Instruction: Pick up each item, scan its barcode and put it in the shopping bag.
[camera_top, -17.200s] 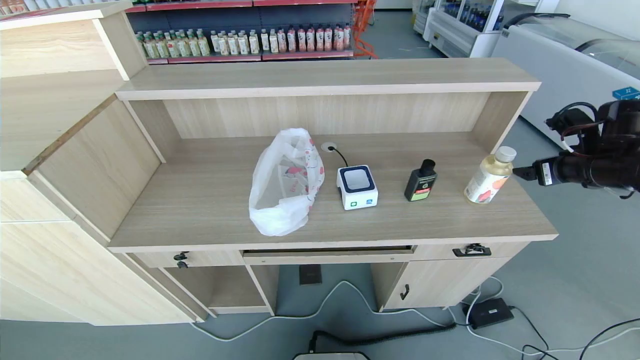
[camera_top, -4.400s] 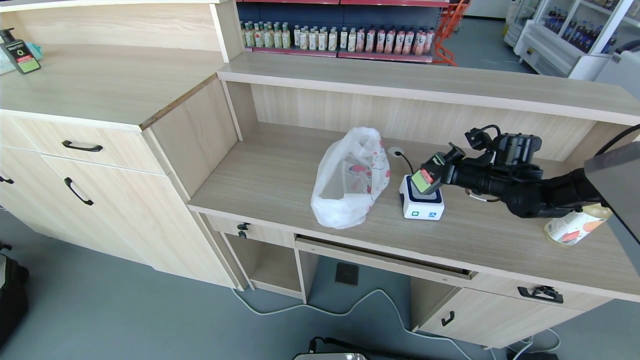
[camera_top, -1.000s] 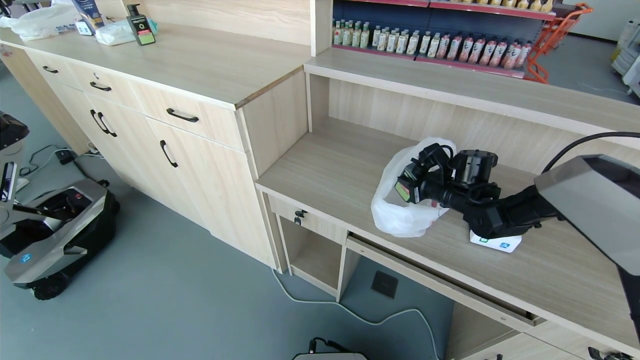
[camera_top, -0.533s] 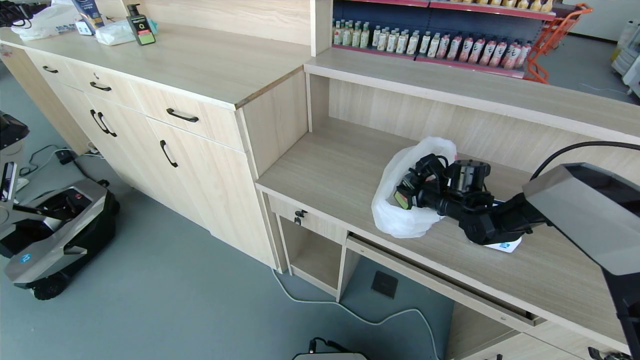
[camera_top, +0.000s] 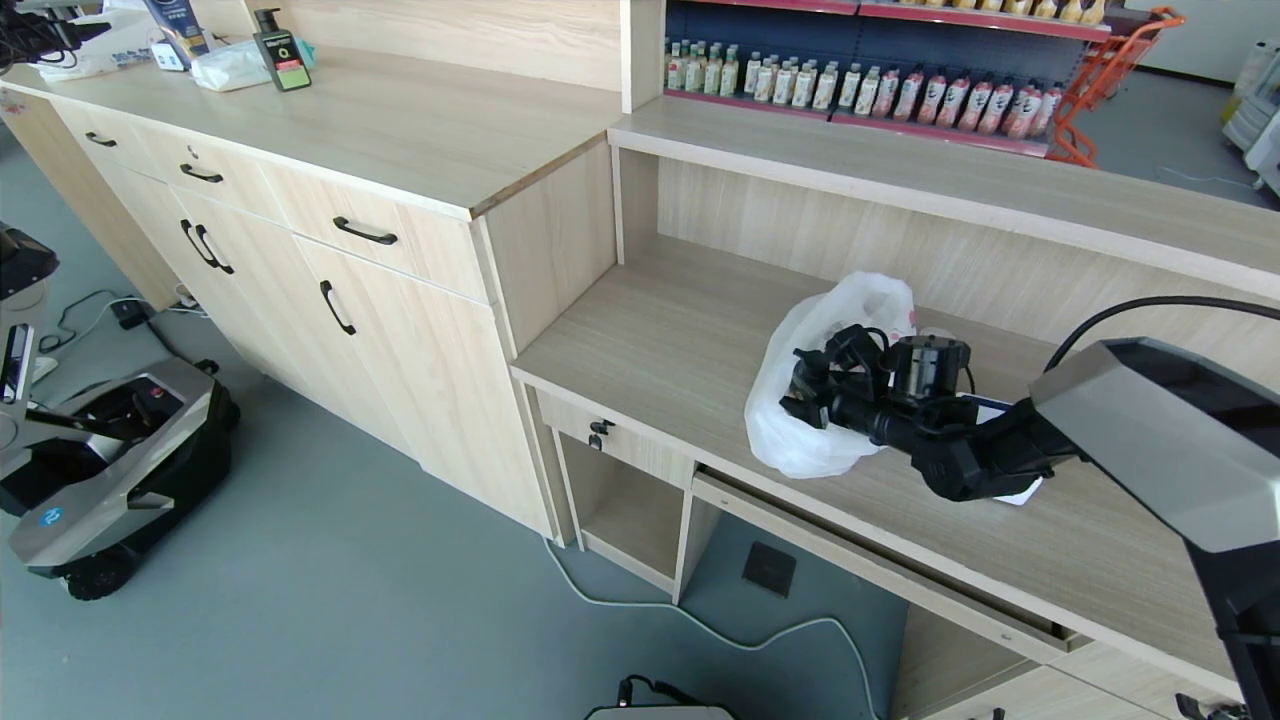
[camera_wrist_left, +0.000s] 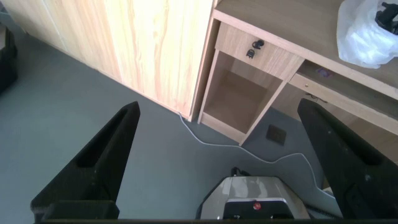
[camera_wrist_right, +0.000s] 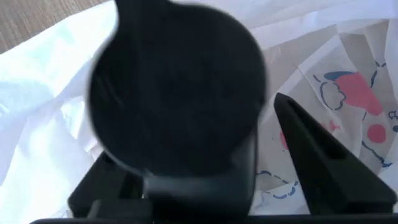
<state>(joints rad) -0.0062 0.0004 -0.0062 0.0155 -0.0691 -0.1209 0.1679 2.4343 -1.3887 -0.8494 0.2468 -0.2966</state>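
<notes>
A white plastic shopping bag (camera_top: 800, 450) lies on the lower wooden counter (camera_top: 650, 350) with its mouth facing my right arm. My right gripper (camera_top: 800, 395) is inside that mouth, opening to release a dark bottle. In the right wrist view the bottle's black cap (camera_wrist_right: 177, 93) sits between the fingers (camera_wrist_right: 323, 168), with the printed bag lining (camera_wrist_right: 348, 74) behind it. A corner of the white scanner (camera_top: 1020, 492) shows under my right arm. My left gripper (camera_wrist_left: 217, 106) hangs open over the grey floor in front of the counter, with the bag (camera_wrist_left: 367, 34) far off.
A raised back ledge (camera_top: 900, 170) walls the counter behind the bag. The taller counter to the left carries another dark pump bottle (camera_top: 278, 48) and white bags (camera_top: 230, 65). A second robot base (camera_top: 100, 440) stands on the floor at left. A cable (camera_top: 700, 625) runs under the desk.
The bottle, standing on the counter at first, was held over the scanner and then carried to the bag. Over the last second my right gripper sank into the bag's mouth, hiding the green label.
</notes>
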